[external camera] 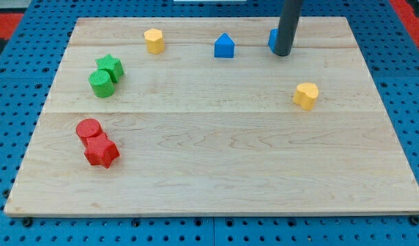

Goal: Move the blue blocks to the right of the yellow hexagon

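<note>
The yellow hexagon (154, 40) sits near the view's top, left of centre. A blue house-shaped block (224, 46) stands to its right. A second blue block (273, 39) is further right, mostly hidden behind my rod, so its shape cannot be made out. My tip (282, 52) rests on the board against that block's right side, well right of the house-shaped block.
A yellow heart-shaped block (306, 95) lies at the right, below my tip. A green star (110, 66) and green cylinder (102, 83) touch at the left. A red cylinder (89, 129) and red star (101, 151) touch lower left. The wooden board (216, 171) sits on blue pegboard.
</note>
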Robot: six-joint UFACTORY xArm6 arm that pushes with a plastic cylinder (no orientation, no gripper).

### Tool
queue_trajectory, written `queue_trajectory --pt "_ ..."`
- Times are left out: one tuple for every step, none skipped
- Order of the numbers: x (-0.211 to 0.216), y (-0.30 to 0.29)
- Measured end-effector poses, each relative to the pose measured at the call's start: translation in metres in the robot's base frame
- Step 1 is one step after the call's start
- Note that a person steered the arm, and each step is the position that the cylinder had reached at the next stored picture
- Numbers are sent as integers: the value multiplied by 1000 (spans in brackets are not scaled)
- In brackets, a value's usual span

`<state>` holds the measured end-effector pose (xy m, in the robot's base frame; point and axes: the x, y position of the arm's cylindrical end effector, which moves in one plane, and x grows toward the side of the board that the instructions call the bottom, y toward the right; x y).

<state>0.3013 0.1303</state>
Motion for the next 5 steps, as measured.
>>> queue_trajectory --pt "22 -66" --pt "22 -137" --pt "-9 -108" --pt "-24 -94" --pt "-23 -162"
